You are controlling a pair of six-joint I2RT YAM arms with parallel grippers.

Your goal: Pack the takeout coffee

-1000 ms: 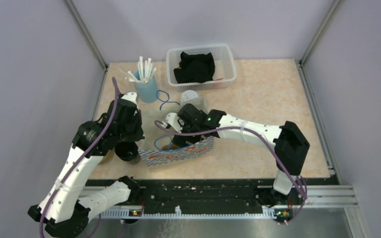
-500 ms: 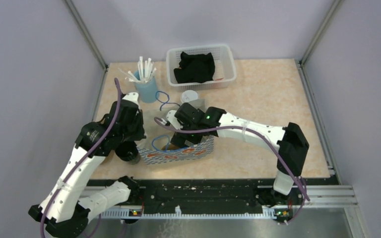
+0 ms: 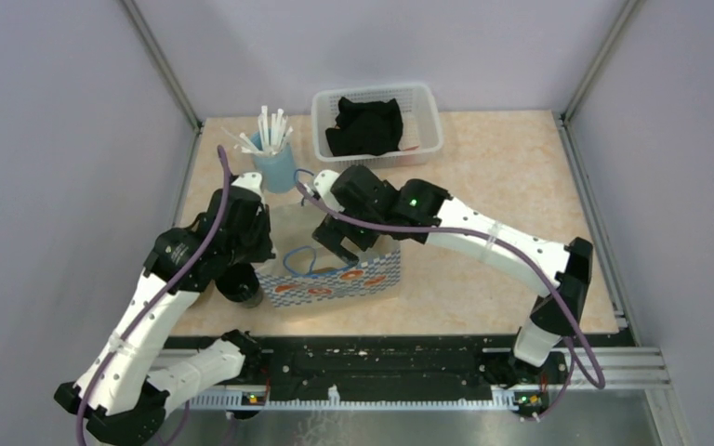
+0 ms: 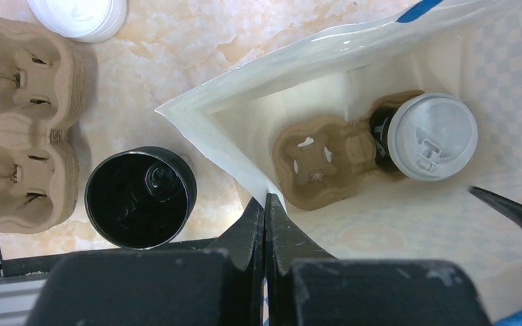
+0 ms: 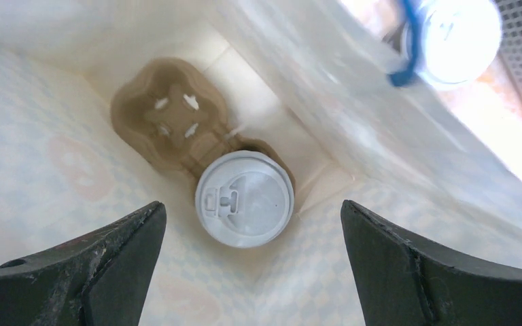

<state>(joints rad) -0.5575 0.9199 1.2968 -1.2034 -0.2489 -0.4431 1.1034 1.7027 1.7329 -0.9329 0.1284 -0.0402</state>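
Overhead, the paper bag point(image 3: 335, 279) stands open on the counter point(image 3: 521, 167) between the two arms. The right jaws hang spread just over its mouth, and the left jaws sit at its left rim, beside the all-black cup point(image 3: 240, 284).

From the left wrist, the left jaws are pinched together on the bag's rim, holding the mouth open. Down inside, the pulp carrier point(image 4: 316, 159) lies flat on the bottom. The coffee cup point(image 4: 432, 136), white-lidded and upright, sits in the pocket farther from this wrist, and the nearer pocket is empty.

From the right wrist, the right jaws stand wide apart, gripping nothing. The cup lies straight below, centred between them, with its axis along the line of approach. So the right arm is the nearer one, and a straight lift should clear the bag's walls, I judge.
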